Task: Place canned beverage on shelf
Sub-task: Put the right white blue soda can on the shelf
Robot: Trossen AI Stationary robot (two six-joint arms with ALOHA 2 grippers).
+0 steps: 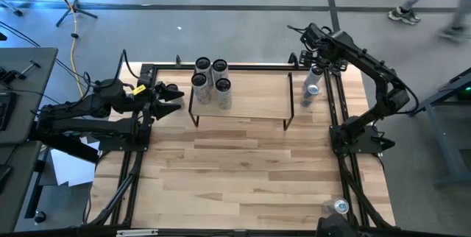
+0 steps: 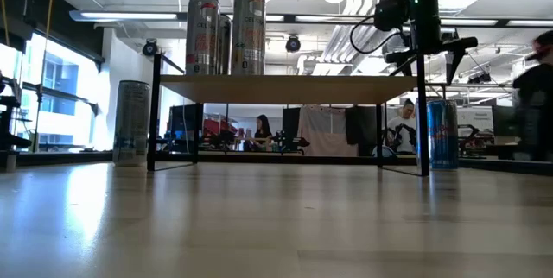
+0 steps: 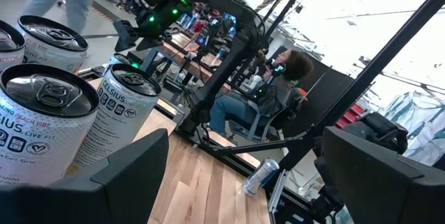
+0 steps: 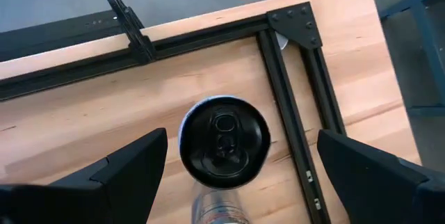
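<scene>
Upright can stands beside four-can shelf.

Right wrist view: the blue can shows only its dark top, its body hidden below the lid. Left wrist view: the two nearest shelf cans are cropped by the frame edge, labels only partly readable. Low view: the four cans on the shelf overlap, rear pair mostly hidden; the can standing at the right is blue.
</scene>
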